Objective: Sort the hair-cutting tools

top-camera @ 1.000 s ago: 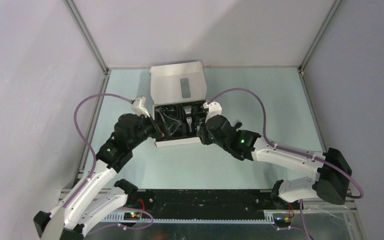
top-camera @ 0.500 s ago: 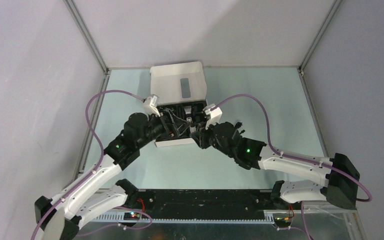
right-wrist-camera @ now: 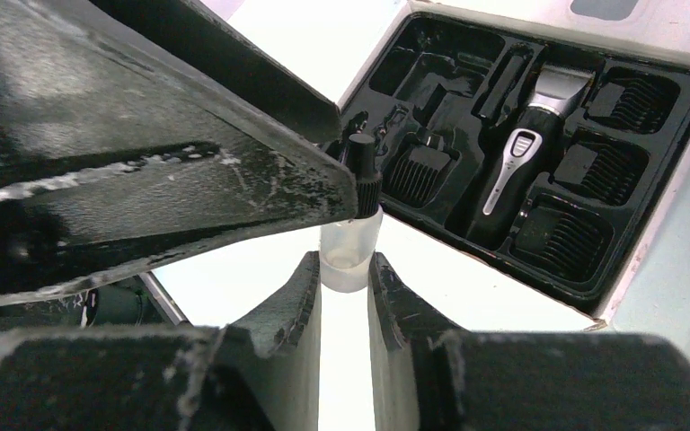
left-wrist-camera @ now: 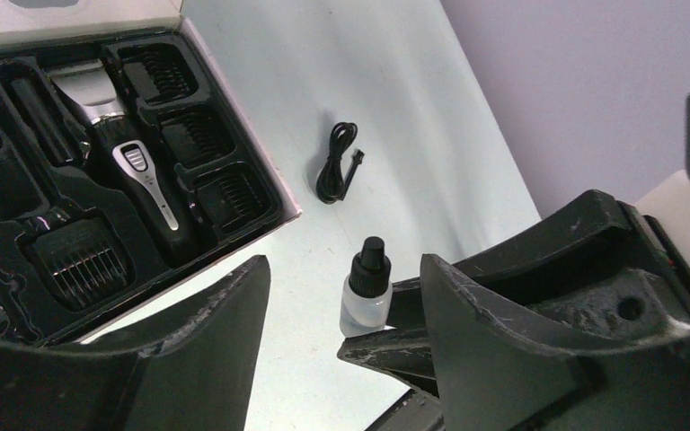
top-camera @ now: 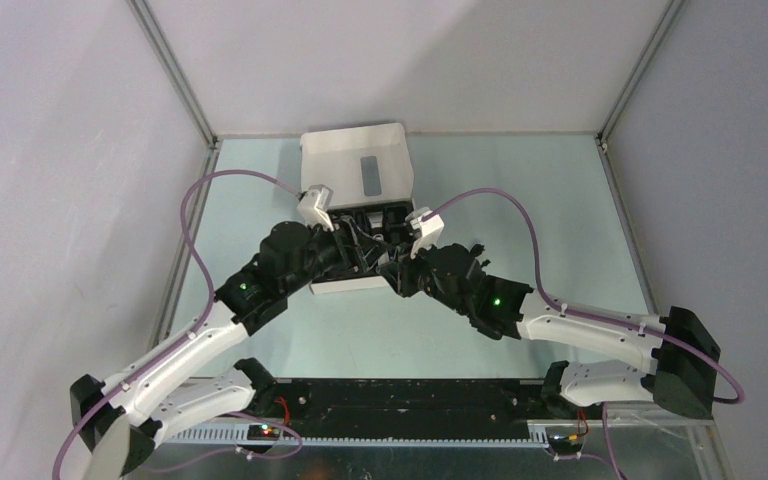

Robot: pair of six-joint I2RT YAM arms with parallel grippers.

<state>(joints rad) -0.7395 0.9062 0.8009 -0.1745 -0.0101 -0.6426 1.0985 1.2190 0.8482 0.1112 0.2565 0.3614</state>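
My right gripper [right-wrist-camera: 345, 260] is shut on the base of a small clear bottle [right-wrist-camera: 349, 256] with a black cap, held upright just in front of the box. Around that bottle [left-wrist-camera: 366, 287] my left gripper [left-wrist-camera: 344, 269] stands open, with a gap on its left side. One of its fingers [right-wrist-camera: 189, 180] lies near the cap. The silver-and-black clipper [left-wrist-camera: 139, 175] lies in the black tray [left-wrist-camera: 274, 193] with several comb attachments [left-wrist-camera: 76, 260]. A black coiled cord [left-wrist-camera: 335, 163] lies on the table to the right of the box. Both grippers [top-camera: 375, 260] meet at the box's front edge.
The white box lid [top-camera: 355, 165] stands upright behind the tray. The two arms cross close together in front of the box. Grey walls with metal rails [top-camera: 175, 90] bound the pale green table on three sides.
My left gripper has swung right, from over the tray to the bottle, and its jaws have narrowed. The right gripper shifted slightly forward with the bottle and then held still.
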